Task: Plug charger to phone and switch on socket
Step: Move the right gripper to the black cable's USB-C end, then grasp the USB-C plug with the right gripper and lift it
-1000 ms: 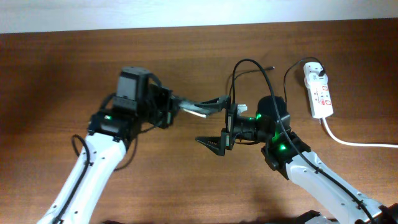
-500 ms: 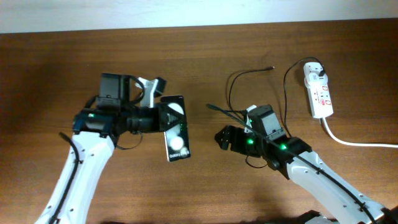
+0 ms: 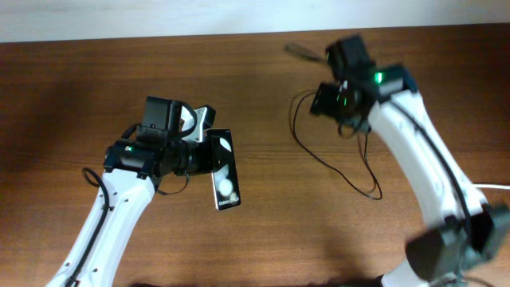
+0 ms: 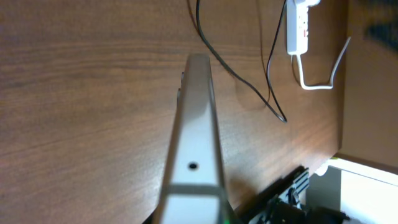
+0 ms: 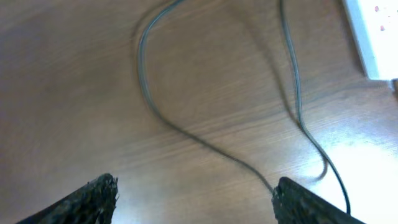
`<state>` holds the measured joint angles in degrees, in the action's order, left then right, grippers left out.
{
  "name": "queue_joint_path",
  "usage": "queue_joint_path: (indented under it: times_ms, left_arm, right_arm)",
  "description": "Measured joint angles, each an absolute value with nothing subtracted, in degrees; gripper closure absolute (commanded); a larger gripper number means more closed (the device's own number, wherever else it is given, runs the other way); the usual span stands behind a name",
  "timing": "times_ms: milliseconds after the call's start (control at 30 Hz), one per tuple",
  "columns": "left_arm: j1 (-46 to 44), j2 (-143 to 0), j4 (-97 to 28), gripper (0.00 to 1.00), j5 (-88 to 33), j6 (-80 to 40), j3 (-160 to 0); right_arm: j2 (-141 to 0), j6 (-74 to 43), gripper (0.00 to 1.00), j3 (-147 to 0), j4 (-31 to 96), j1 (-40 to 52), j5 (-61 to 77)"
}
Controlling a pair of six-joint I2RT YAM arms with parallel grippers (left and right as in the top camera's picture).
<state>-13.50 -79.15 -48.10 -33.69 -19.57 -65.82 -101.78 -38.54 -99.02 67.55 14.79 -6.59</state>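
While left fingers (image 3: 205,153) clamp phone (image 3: 225,180) at one end, right fingers (image 3: 323,102) gape wide, empty, charger (image 5: 193,138) below between them.

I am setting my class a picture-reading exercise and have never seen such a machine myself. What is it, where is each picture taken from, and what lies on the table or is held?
These are two white robot arms at a wooden table, each ending in a two-finger gripper. One picture looks straight down from above. The other two come from small cameras on the wrists. The left gripper is shut on a black smartphone, which its wrist camera sees edge-on. The right gripper is open and empty above the table, and its camera shows the fingertips wide apart. On the table lie a thin black charger cable and a white power strip.
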Motion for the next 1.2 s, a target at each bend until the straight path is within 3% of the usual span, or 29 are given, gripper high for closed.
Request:
queue_joint_path:
  times_ms: [100,233,300,533,567,633,667,733,867,900,933,967,1000,1067,1200]
  left_arm:
    - [-13.5,-79.2,-48.3,1.00,-33.7,-19.7,-65.8]
    - [-13.5,-79.2,-48.2,1.00,-33.6,-19.8,-65.8]
    - [-13.5,-79.2,-48.2,1.00,-33.4,-19.7,-65.8]
    - [-13.5,-79.2,-48.3,1.00,-32.5,-19.7,-65.8]
    - [-13.5,-79.2,-48.3,1.00,-32.5,-19.7,-65.8]
    - [-13.5,-79.2,-48.3,1.00,-32.5,-19.7,-65.8]
    - [-13.5,-79.2,-48.3,1.00,-32.5,-19.8,-65.8]
    - [-13.5,-79.2,-48.3,1.00,-32.5,-19.7,-65.8]
    - [-13.5,-79.2,-48.2,1.00,-32.5,-19.8,-65.8]
    - [-13.5,-79.2,-48.3,1.00,-32.5,-19.7,-65.8]
    - [-13.5,-79.2,-48.3,1.00,-32.5,-19.7,-65.8]
    - [-13.5,-79.2,-48.3,1.00,-32.5,-19.8,-65.8]
    - [-13.5,-79.2,-48.3,1.00,-32.5,-19.7,-65.8]
    - [-13.5,-79.2,-48.3,1.00,-32.5,-19.8,-65.8]
    - [-13.5,-79.2,-48.5,1.00,-32.5,-19.7,-65.8]
  right_arm:
    - [-117.5,-38.6,0.19,-106.9,62.2,6.6,-4.6]
    - [-128.7,-38.6,0.19,-107.3,50.3,4.4,0.0]
    - [-129.8,-39.3,0.29,-107.3,46.9,4.4,1.1]
    - [-132.9,-46.6,0.30,-107.6,40.0,4.4,0.1]
    - [-134.6,-46.8,0.37,-107.6,39.7,4.4,-1.2]
    - [-135.4,-47.1,0.66,-107.7,38.4,4.4,-2.0]
    - [-135.7,-47.0,0.75,-107.7,38.0,4.4,-2.3]
    - [-136.1,-45.0,0.81,-107.8,38.0,4.6,-2.0]
    - [-136.1,-31.0,0.80,-109.0,45.7,7.8,1.1]
    - [-135.9,-26.9,0.63,-109.3,49.8,9.8,1.2]
    - [-135.9,-23.1,0.55,-109.7,53.5,11.7,1.5]
    - [-135.7,-18.6,0.39,-109.8,57.5,13.9,1.3]
    - [-135.7,-16.7,0.35,-109.8,59.4,15.6,0.7]
    - [-135.7,-14.9,0.36,-109.8,60.4,16.4,-1.4]
    - [-135.6,-20.4,0.62,-109.8,60.0,16.3,-3.4]
